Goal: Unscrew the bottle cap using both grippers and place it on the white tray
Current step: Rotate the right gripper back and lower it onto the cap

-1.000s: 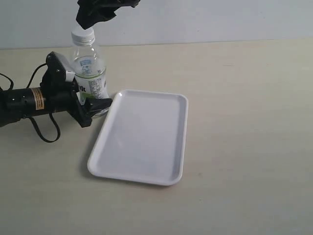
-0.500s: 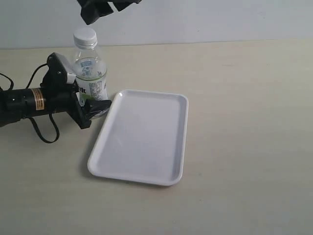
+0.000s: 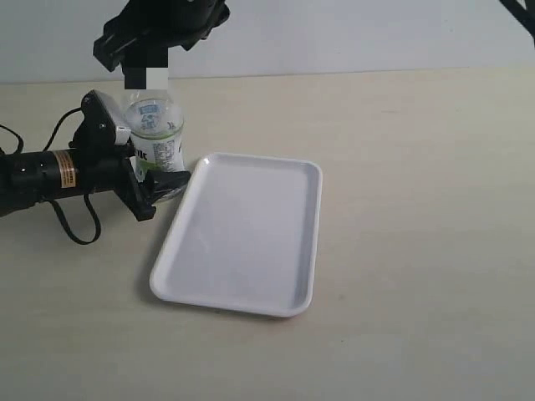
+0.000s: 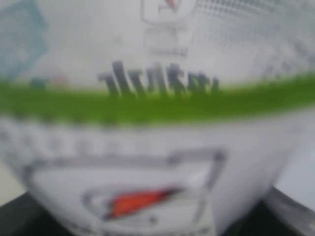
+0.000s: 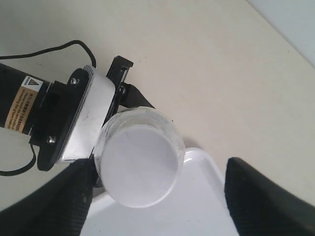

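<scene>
The clear bottle (image 3: 157,138) with its white-green label stands upright by the white tray's (image 3: 242,238) far left corner. My left gripper (image 3: 142,157), the one with the yellow label and cable, is shut on the bottle's lower body; in the left wrist view the blurred label (image 4: 157,98) fills the frame, with the gripper (image 4: 147,223) at its base. The black right gripper (image 3: 159,33) hangs over the bottle top, open. From its wrist, the white bottle cap (image 5: 140,164) sits on the bottle between the spread fingers of the gripper (image 5: 155,179), close to one finger (image 5: 54,206) and well apart from the other.
The tray's (image 5: 206,206) far left corner lies just beside the bottle. The left arm's black body and looped cable (image 3: 75,225) lie on the beige table left of the bottle. A pale wall backs the table.
My right gripper has come down and to the left from above the bottle, so its fingers now straddle the cap. The left gripper and bottle have not moved.
</scene>
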